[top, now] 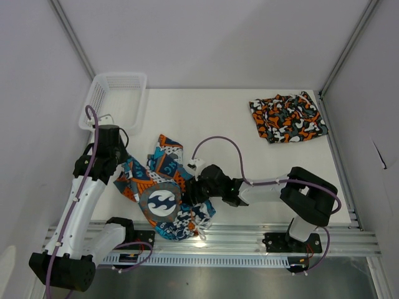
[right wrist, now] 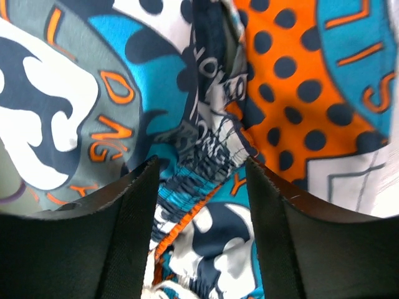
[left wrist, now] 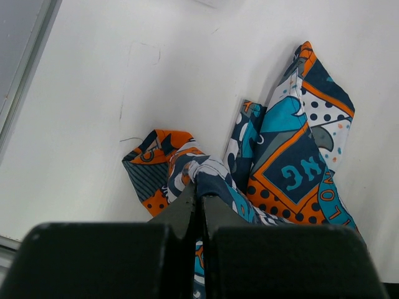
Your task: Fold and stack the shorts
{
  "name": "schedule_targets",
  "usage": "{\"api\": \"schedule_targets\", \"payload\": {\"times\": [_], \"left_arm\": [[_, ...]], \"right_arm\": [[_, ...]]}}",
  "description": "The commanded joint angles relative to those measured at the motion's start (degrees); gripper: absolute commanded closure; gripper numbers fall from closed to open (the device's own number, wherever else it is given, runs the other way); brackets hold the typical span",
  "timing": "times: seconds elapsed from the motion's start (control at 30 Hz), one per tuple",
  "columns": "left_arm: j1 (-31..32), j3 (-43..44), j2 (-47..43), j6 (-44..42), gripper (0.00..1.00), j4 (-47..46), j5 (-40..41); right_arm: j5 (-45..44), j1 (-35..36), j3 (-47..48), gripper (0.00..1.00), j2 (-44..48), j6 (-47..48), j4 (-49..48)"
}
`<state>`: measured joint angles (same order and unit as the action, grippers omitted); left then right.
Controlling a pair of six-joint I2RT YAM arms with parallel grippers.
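Smooth white table (top: 280, 162) is carrying everything. Cartoon shorts (top: 163, 202) are lying crumpled at the near edge between the two arms, sprawling in an uneven heap and not lying flat. Thin soft woven fabric is showing blue-teal, navy, orange and white panels, polka dots, lettering and a round grey emblem with a white wave shape facing up. White plastic mesh basket (top: 115, 96), rectangular with a flared rim, is sitting at the far left corner. Camo shorts (top: 288, 118) are sitting far right, well apart from the other pair, folded into a rough rectangle, with orange, black, grey and white blotches showing. Left gripper (left wrist: 198, 187) is pinching a raised fold at the left edge of the cartoon shorts, black fingers (left wrist: 184, 212) pressing together on the cloth. Right gripper (right wrist: 199, 180) is standing with jaws apart right over the cartoon shorts, straddling the gathered elastic waistband (right wrist: 199, 165); its matte black pads (right wrist: 124, 237) are not closing on the cloth
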<state>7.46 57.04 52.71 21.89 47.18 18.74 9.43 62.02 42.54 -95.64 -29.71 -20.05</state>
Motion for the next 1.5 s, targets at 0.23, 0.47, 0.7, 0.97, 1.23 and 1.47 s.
{"api": "schedule_targets", "payload": {"times": [0.23,0.47,0.7,0.97,1.23,1.47], "left_arm": [[-0.61,-0.17,-0.94,-1.24,1.00,-1.91,-1.16],[-0.61,-0.17,-1.03,-1.24,1.00,-1.92,-1.25],[-0.61,-0.17,-0.85,-1.41,1.00,-2.00,-1.43],[-0.61,-0.17,-0.59,-1.50,1.00,-2.27,-1.78],[-0.61,-0.17,-0.32,-1.59,1.00,-2.27,-2.04],[-0.61,2.90,0.55,-1.76,1.00,-0.78,-4.06]], "right_arm": [[-5.91,-0.14,3.86,0.38,-2.36,4.93,4.05],[-4.86,-1.46,3.42,0.40,-4.03,5.28,3.01],[-1.88,-1.46,5.70,0.44,-5.79,8.18,3.00],[0.33,-0.59,5.97,0.62,-6.58,9.85,2.21],[-3.45,-0.93,5.09,1.00,-0.10,9.94,5.63],[-5.39,-8.22,5.70,1.00,16.84,11.87,16.87]]}}
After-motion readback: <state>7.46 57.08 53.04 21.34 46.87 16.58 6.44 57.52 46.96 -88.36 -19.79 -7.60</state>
